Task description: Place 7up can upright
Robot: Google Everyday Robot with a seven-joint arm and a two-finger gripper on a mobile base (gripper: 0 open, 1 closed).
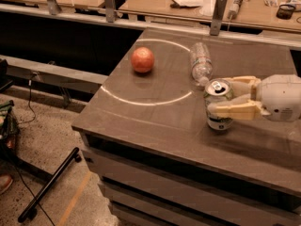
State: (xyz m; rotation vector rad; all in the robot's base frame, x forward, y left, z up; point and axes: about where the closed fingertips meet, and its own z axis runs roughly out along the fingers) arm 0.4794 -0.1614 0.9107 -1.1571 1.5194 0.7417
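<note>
The 7up can [218, 105] stands upright on the dark table [155, 121], right of centre, its silver pull-tab top facing up and white and green sides showing. My gripper [217, 98] comes in from the right with its cream fingers [233, 110] on both sides of the can, opening to let it go. The can's base looks to be at the table surface.
A clear plastic bottle [201, 62] lies on its side just behind the can. A reddish apple [142, 60] sits at the back left inside a white circle line [141, 102]. The table's front edge is close below the can. Wooden benches with clutter stand behind.
</note>
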